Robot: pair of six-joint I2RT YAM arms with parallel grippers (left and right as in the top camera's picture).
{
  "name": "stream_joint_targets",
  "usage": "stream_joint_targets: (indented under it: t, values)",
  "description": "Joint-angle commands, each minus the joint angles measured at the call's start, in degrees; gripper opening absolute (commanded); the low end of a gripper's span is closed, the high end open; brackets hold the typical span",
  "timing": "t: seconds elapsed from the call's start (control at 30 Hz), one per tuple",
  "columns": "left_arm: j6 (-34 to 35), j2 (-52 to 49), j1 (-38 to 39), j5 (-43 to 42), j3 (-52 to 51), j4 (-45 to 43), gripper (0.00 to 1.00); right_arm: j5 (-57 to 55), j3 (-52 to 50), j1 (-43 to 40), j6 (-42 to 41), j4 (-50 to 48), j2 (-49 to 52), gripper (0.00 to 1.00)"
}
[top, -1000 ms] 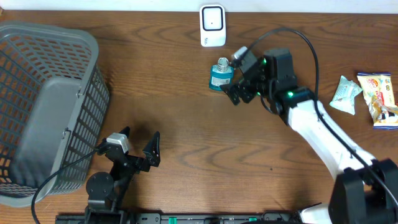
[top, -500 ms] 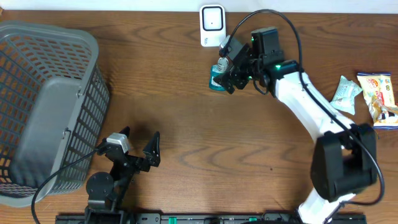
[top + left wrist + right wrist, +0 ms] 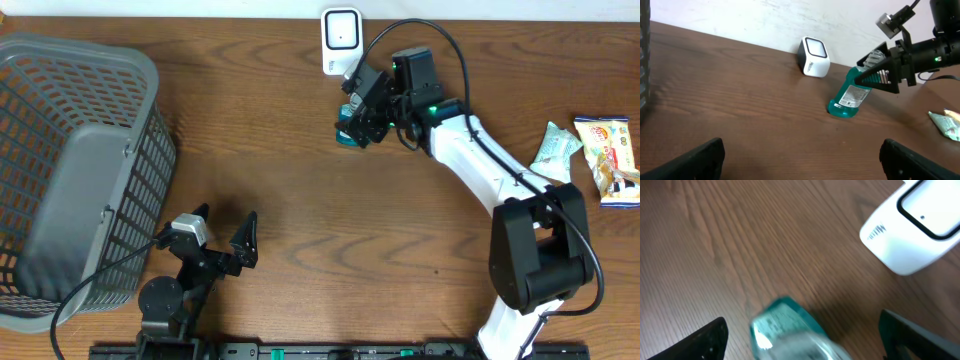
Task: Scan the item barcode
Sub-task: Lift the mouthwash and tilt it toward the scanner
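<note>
The item is a small teal bottle [image 3: 349, 130] with a white label, just in front of the white barcode scanner [image 3: 341, 40]. In the left wrist view the bottle [image 3: 852, 96] leans to the right with its base on the table and its cap between the right gripper's fingers. My right gripper [image 3: 357, 116] is open and straddles the bottle's top. In the right wrist view the blurred bottle [image 3: 790, 330] fills the space between the fingers, with gaps on both sides, and the scanner [image 3: 917, 225] lies beyond. My left gripper [image 3: 226, 218] is open over bare wood near the front edge.
A grey mesh basket [image 3: 80, 170] takes up the left side. Two snack packets [image 3: 556, 152] [image 3: 610, 158] lie at the right edge. The right arm's white link runs diagonally from the bottle to the front right.
The right gripper has moved left and farther back onto the bottle's top, and the bottle now leans. The left arm has not moved.
</note>
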State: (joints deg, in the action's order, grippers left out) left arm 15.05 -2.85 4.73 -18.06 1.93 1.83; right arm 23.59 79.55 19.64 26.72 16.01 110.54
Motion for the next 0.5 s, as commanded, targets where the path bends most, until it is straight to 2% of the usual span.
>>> stream_joint_targets:
  t: [0.0, 0.03, 0.27, 0.37, 0.47]
  values:
    - [0.1, 0.3, 0.2, -0.3, -1.6, 0.8, 0.99, 0.6, 0.9, 1.5, 0.8, -1.1, 1.4, 0.86]
    - [0.1, 0.3, 0.2, -0.3, -1.6, 0.8, 0.99, -0.2, 0.9, 1.7, 0.8, -1.5, 1.7, 0.80]
    - [0.1, 0.3, 0.2, -0.3, -1.6, 0.8, 0.99, -3.7, 0.9, 1.4, 0.8, 0.1, 4.1, 0.66]
    - [0.1, 0.3, 0.2, -0.3, -1.6, 0.8, 0.99, -4.0, 0.9, 1.4, 0.8, 0.5, 4.2, 0.43]
    - [0.1, 0.3, 0.2, -0.3, -1.6, 0.8, 0.99, -4.1, 0.9, 1.3, 0.8, 1.2, 4.2, 0.30]
